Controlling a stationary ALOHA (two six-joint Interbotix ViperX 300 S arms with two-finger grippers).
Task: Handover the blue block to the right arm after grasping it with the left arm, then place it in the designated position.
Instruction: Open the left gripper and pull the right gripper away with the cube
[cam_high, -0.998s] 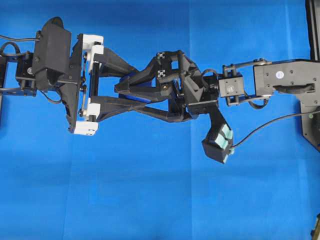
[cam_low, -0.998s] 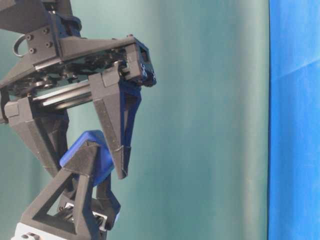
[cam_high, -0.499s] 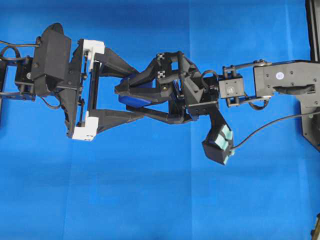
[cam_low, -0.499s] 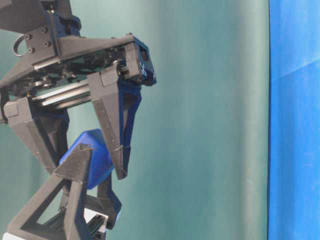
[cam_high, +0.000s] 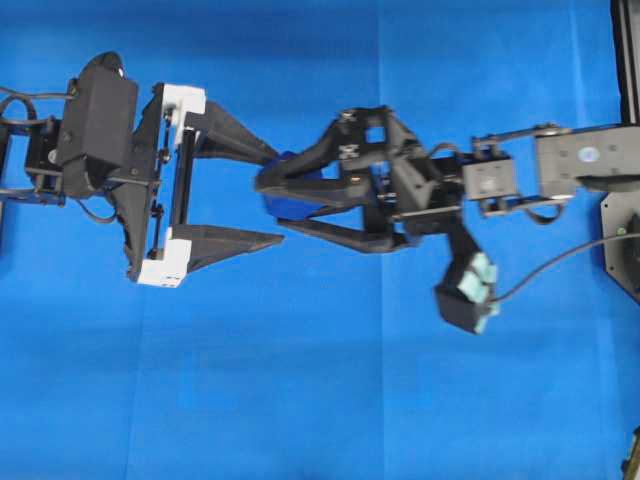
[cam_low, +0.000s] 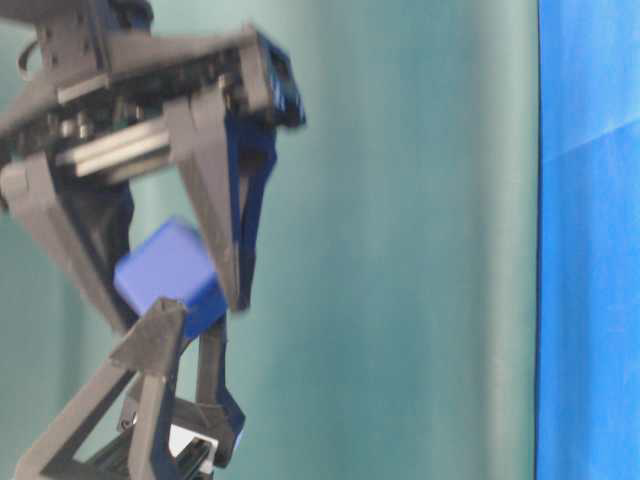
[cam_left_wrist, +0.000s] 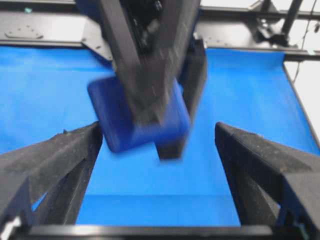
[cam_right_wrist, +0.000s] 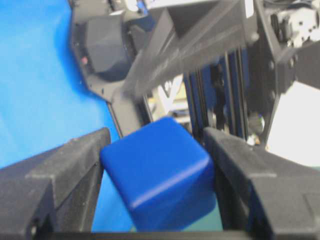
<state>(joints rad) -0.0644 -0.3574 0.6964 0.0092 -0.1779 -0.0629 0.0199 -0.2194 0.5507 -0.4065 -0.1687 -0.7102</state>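
Observation:
The blue block hangs above the cloth, pinched between the fingers of my right gripper. The right wrist view shows the block filling the gap of that gripper, with both pads against its sides. My left gripper stands open, one finger on each side of the block and apart from it. In the left wrist view the left gripper has wide fingers, and the blurred block hangs ahead between them. From table level the block sits between the right fingers. No mark for the designated position shows.
Blue cloth covers the table. A black frame and the right arm's base stand at the right edge, with a cable trailing to the right wrist camera. A teal backdrop hangs behind.
My left gripper has opened wide and let go of the block. The right gripper, still shut on the block, has drawn away to the right.

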